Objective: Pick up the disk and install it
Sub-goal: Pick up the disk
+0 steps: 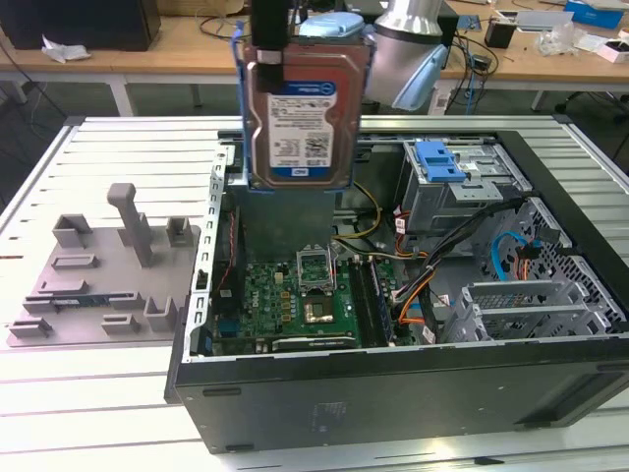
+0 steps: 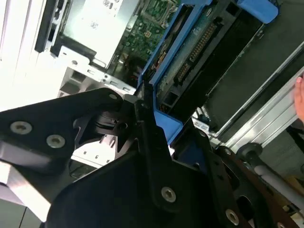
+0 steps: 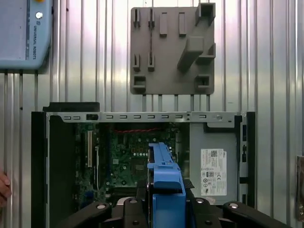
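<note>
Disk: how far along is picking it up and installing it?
Pickup looks done: the gripper holds the disk upright, off the grey fixture. In hand: it hangs above the open computer case. Left: seating, since it is in no bay yet.

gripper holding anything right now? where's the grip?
Yes: the gripper holds the disk by the upper end of its blue bracket, hanging upright above the open computer case.

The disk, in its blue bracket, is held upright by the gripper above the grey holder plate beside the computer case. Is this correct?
Not quite. The gripper holds the disk upright in its blue bracket, but above the open computer case, not above the grey holder plate, which lies apart at the exterior view's left. The exterior view shows it.
</note>
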Controlling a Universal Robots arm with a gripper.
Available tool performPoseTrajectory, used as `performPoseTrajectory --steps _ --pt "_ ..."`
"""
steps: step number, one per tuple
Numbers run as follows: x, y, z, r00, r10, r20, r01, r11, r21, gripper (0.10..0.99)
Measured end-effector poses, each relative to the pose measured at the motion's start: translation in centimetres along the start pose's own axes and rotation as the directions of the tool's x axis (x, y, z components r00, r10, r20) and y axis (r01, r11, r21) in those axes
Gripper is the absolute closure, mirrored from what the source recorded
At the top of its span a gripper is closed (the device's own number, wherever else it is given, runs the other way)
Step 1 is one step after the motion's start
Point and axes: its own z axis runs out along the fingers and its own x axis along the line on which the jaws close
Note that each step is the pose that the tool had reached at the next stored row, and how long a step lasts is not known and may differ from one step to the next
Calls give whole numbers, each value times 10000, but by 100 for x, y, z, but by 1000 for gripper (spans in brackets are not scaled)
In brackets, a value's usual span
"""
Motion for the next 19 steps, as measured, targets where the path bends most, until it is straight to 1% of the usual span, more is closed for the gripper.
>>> performPoseTrajectory --steps 2,3,4,6,7,9,15,17,19 --pt "47 -101 -1 10000 0 0 0 10000 0 718" --pt "80 -169 -2 10000 1 0 -1 10000 0 718" --pt "101 -214 -2 10000 0 0 0 10000 1 718" --pt "198 -412 -3 10000 1 1 -1 10000 0 718" --pt "236 -484 -4 10000 2 0 -2 10000 0 718" --pt "285 -571 -5 10000 0 -1 0 10000 0 718" --pt "426 -802 -6 10000 0 -1 0 10000 0 718" --pt "485 -885 -6 10000 0 0 0 10000 0 718" --pt "536 -950 -6 10000 1 0 -1 10000 0 718"
